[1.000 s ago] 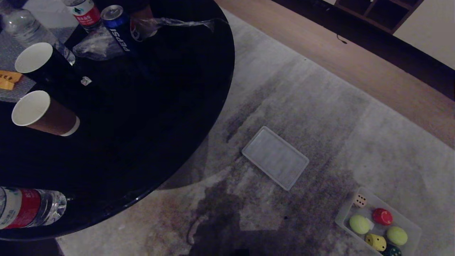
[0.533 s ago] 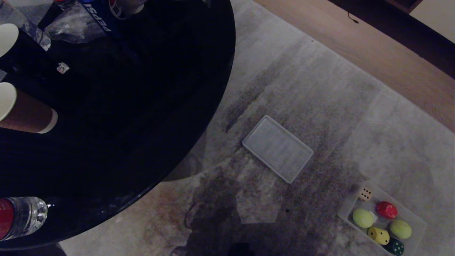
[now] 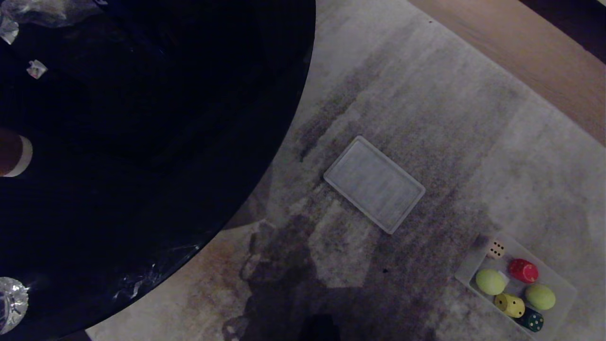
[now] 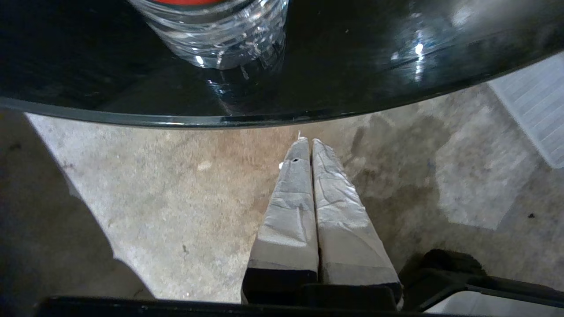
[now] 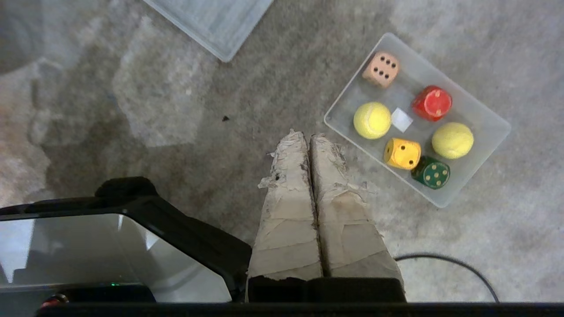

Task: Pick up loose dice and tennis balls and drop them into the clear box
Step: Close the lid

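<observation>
The clear box [image 3: 565, 285] [image 5: 492, 120] lies on the carpet at the lower right of the head view. Inside it lie two tennis balls [image 3: 490, 282] [image 3: 540, 297] [image 5: 372, 120] [image 5: 452, 140] and several dice: beige [image 3: 495, 248] [image 5: 381, 69], red [image 3: 523, 270] [image 5: 432, 102], yellow [image 3: 509, 305] [image 5: 402, 153] and dark green [image 3: 532, 320] [image 5: 431, 172]. My right gripper [image 5: 308, 135] is shut and empty, above the carpet just short of the box. By the black table's rim my left gripper [image 4: 308, 141] is shut and empty. Neither arm shows in the head view.
A round black table [image 3: 142, 156] [image 4: 110, 79] fills the left, with a water bottle [image 4: 211, 31] near its rim. The flat ribbed clear lid [image 3: 374, 183] [image 5: 211, 20] lies on the carpet mid-scene. Wooden floor [image 3: 521, 52] borders the carpet far right. A black cable [image 5: 445, 259] runs by my right gripper.
The head view has tilted downward: table, lid and box have all shifted in the picture, and the cups and can have mostly left the view. Nothing on the carpet has itself moved.
</observation>
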Available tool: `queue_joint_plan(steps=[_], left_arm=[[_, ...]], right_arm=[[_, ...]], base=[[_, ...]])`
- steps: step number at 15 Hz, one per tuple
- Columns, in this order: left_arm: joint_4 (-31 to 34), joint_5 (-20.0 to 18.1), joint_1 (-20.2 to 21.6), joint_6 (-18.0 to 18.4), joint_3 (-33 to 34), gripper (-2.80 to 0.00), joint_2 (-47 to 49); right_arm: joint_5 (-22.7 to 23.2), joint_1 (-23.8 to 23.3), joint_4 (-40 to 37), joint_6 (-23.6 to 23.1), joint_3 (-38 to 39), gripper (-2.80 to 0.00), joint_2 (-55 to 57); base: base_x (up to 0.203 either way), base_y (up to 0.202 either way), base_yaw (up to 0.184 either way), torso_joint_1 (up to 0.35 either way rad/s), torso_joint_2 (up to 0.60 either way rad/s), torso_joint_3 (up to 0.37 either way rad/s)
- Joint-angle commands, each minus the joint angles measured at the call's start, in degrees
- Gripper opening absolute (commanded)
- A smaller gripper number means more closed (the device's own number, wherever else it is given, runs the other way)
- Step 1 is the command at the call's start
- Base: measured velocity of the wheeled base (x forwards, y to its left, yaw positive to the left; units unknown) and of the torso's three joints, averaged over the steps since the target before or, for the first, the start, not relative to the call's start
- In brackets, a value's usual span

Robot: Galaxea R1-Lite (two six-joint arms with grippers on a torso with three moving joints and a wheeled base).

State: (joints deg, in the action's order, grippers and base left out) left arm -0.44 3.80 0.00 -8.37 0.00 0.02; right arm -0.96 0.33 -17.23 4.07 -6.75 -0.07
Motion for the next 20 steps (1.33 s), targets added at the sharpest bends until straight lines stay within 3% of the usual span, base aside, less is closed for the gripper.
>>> queue_joint_plan(steps=[1,8,11,15,17,20], left_arm=[[0.00,0.06,0.00,-0.07,0.09,-2.80,0.06],[0.00,0.06,0.00,-0.07,0.09,-2.80,0.06],[0.00,0.06,0.00,-0.07,0.09,-2.80,0.06],[0.00,0.06,0.00,-0.07,0.01,-2.80,0.06],[0.00,0.06,0.00,-0.07,0.09,-2.80,0.00],[0.00,0.06,0.00,-0.07,0.09,-2.80,0.06]], right_arm=[[0.00,0.02,-0.09,0.06,-0.01,-2.80,0.07],[0.79,0.02,-0.09,-1.96,-0.01,-2.80,0.07],[0.36,-0.08,-0.06,0.14,-1.35,-2.80,1.50],[0.61,-0.18,2.84,3.01,-7.74,-2.80,23.21],[0.54,-0.22,10.06,5.56,-10.12,-2.80,37.72],[0.29,-0.24,27.03,8.24,-12.34,-2.80,61.66]], base=[[0.000,0.000,0.000,0.007,0.00,-0.193],[0.000,0.000,0.000,0.003,0.00,-0.084],[0.000,0.000,0.000,0.000,0.00,0.000],[0.000,0.000,0.000,0.000,0.00,0.000],[0.000,0.000,0.000,0.000,0.00,0.000],[0.000,0.000,0.000,0.000,0.00,0.000]])
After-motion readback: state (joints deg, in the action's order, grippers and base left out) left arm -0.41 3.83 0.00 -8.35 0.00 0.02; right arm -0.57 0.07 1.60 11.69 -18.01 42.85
